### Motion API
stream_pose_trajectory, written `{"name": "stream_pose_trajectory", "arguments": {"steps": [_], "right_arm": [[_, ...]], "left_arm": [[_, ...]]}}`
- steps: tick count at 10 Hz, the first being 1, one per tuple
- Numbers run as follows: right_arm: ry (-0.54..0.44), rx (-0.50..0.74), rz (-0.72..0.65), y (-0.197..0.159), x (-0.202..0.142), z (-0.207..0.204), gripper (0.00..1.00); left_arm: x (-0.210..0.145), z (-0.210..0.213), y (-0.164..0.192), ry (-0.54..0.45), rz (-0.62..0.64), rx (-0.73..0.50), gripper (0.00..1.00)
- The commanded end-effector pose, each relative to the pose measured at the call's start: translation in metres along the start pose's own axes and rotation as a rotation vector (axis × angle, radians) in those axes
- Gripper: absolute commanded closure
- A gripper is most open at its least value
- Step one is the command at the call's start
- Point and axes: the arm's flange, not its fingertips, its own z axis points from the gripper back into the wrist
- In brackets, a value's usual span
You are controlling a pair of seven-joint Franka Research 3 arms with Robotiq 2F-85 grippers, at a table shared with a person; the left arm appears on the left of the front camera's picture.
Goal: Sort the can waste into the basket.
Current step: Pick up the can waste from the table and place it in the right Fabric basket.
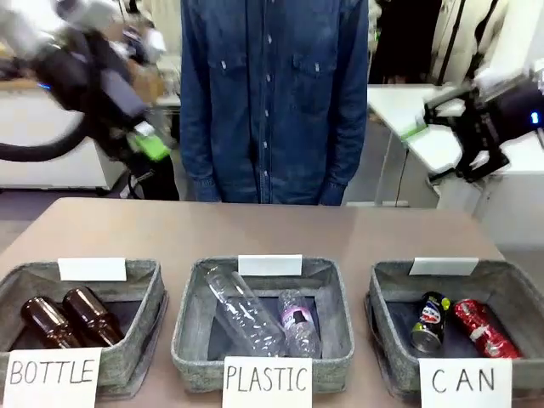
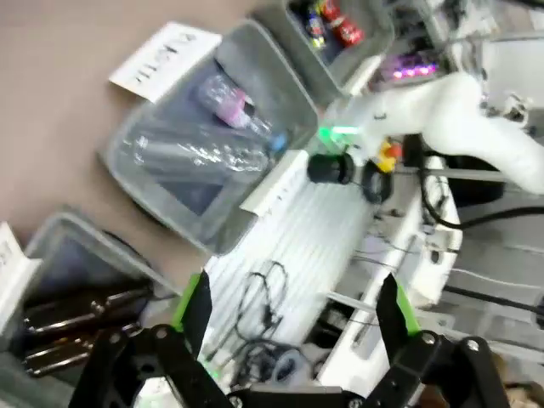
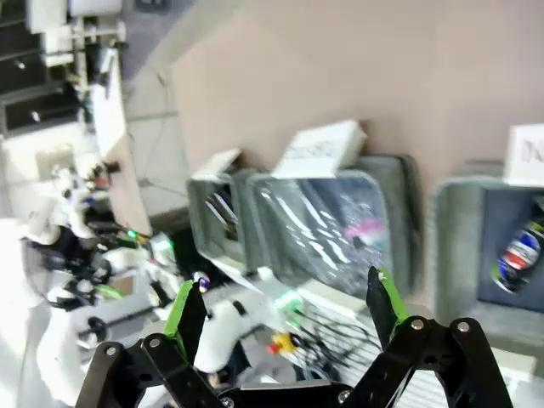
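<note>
Well below both grippers (image 1: 149, 144): cans (image 1: 459, 323).

White arms carried black grippers: left gripper (image 2: 293, 310), right gripper (image 3: 285, 310), each with green pads. The person (image 1: 274, 102) beyond the table (image 1: 255, 229) wore a buttoned dark denim shirt with two chest pockets.

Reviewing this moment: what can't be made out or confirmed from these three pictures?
- Front view: left gripper is motion-blurred; its fingers merge.
- Front view: the CAN basket's near wall and sign hide the near edge of its floor.
- Right wrist view: the dark can is cut by the picture's right edge; its print is unreadable.
- Left wrist view: the cans are tiny and blurred.
</note>
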Motion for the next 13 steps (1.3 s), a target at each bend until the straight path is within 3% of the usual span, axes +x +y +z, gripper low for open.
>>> {"name": "stream_pose_trajectory", "arguments": {"steps": [1, 2, 3, 4, 5, 6, 7, 8, 13], "right_arm": [[-0.016, 0.145, -0.042, 0.024, -0.008, -0.026, 0.0], [0.247, 0.24, -0.097, 0.037, -0.011, -0.031, 0.0], [0.484, 0.254, -0.142, 0.041, -0.008, -0.029, 0.0], [0.673, 0.246, -0.182, 0.038, 0.003, -0.025, 0.0], [0.782, 0.258, -0.227, 0.029, 0.019, -0.018, 0.0], [0.728, 0.314, -0.245, 0.018, 0.03, -0.006, 0.0], [0.641, 0.337, -0.226, 0.013, 0.036, 0.005, 0.0], [0.658, 0.34, -0.14, 0.02, 0.001, -0.024, 0.0], [0.658, 0.34, -0.14, 0.02, 0.001, -0.024, 0.0]], "left_arm": [[-0.02, 0.009, 0.037, -0.073, 0.042, -0.266, 0.0], [-0.039, 0.022, 0.067, -0.206, 0.071, -0.396, 0.0], [-0.059, 0.029, 0.088, -0.327, 0.111, -0.464, 0.0], [-0.083, 0.033, 0.102, -0.463, 0.118, -0.509, 0.0], [-0.108, 0.035, 0.111, -0.598, 0.145, -0.521, 0.0], [-0.128, 0.031, 0.114, -0.657, 0.202, -0.517, 0.0], [-0.092, 0.045, 0.119, -0.444, 0.159, -0.513, 0.0], [-0.092, 0.045, 0.119, -0.444, 0.159, -0.513, 0.0], [-0.092, 0.045, 0.119, -0.444, 0.159, -0.513, 0.0]]}}
